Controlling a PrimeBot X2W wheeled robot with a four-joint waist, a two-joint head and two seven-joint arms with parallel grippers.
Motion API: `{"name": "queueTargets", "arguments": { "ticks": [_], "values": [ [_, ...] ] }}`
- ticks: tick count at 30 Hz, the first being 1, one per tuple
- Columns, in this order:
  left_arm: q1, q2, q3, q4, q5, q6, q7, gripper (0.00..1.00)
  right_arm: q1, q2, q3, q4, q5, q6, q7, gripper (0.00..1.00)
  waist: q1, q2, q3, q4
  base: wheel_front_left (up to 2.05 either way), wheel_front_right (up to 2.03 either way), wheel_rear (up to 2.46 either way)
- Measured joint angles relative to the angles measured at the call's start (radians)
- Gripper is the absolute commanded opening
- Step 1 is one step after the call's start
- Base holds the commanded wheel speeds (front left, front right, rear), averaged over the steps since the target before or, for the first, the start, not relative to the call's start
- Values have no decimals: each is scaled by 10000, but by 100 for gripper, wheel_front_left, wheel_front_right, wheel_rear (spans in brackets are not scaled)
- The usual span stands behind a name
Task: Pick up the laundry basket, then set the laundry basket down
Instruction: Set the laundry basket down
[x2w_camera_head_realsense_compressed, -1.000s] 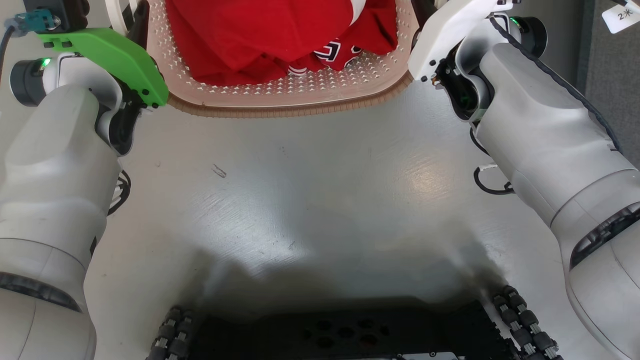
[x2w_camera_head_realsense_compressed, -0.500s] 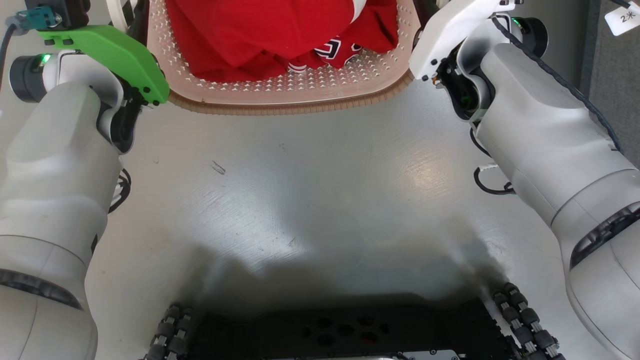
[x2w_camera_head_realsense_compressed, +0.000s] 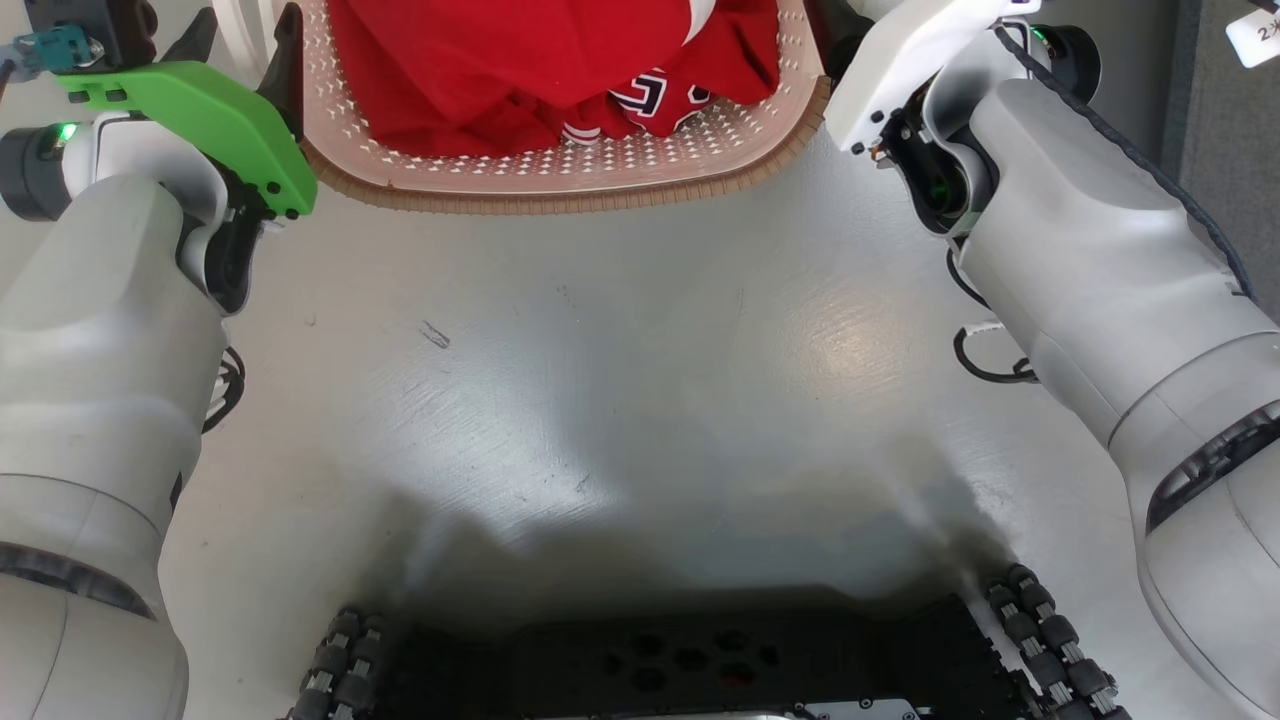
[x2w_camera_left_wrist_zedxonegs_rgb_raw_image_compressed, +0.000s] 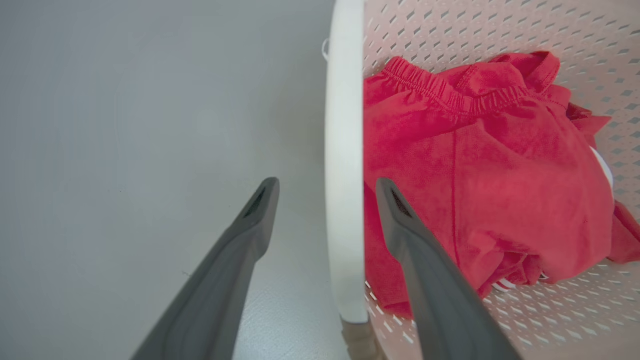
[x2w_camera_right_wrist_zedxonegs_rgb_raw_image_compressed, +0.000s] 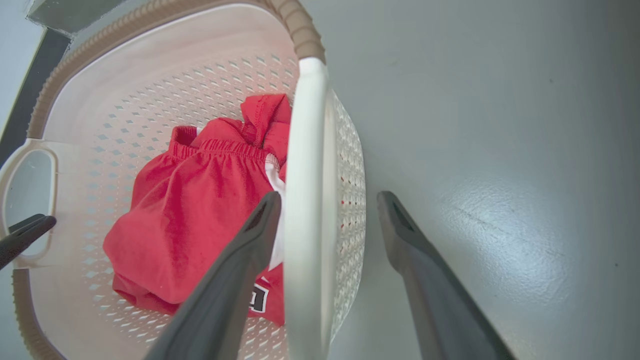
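Observation:
The laundry basket (x2w_camera_head_realsense_compressed: 560, 200), cream with a brown woven-look rim, sits at the top of the head view with red clothes (x2w_camera_head_realsense_compressed: 520, 70) inside. In the left wrist view my left gripper (x2w_camera_left_wrist_zedxonegs_rgb_raw_image_compressed: 327, 187) is open, its fingers straddling the white loop handle (x2w_camera_left_wrist_zedxonegs_rgb_raw_image_compressed: 344, 150) with a gap on each side. My right gripper (x2w_camera_right_wrist_zedxonegs_rgb_raw_image_compressed: 330, 197) is open too, astride the opposite white handle (x2w_camera_right_wrist_zedxonegs_rgb_raw_image_compressed: 305, 200), one finger inside the basket over the red clothes (x2w_camera_right_wrist_zedxonegs_rgb_raw_image_compressed: 190, 215), the other outside. A left finger (x2w_camera_right_wrist_zedxonegs_rgb_raw_image_compressed: 25, 235) shows at the far handle loop.
Grey floor (x2w_camera_head_realsense_compressed: 640, 380) lies between the basket and my dark wheeled base (x2w_camera_head_realsense_compressed: 680, 660). A darker strip (x2w_camera_head_realsense_compressed: 1220, 150) and a white tag (x2w_camera_head_realsense_compressed: 1255, 40) are at the upper right. A black cable (x2w_camera_head_realsense_compressed: 985, 365) loops under the right forearm.
The basket's near rim has shifted a little toward the top of the head view, and both arms moved slightly outward. The left fingers now stand spread apart.

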Motion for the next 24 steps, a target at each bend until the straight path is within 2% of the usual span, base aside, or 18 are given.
{"name": "queueTargets", "arguments": {
  "ticks": [17,24],
  "values": [
    [0,-8,-107,48,-15,0,-107,100,-13,-2,134,33,88,-6,-102,100,0,0,-59,-15,0,0,0],
    [29,-10,-205,42,-15,0,-192,100,-4,-2,282,54,157,2,-188,100,0,0,-393,-44,0,0,0]
  ]
}}
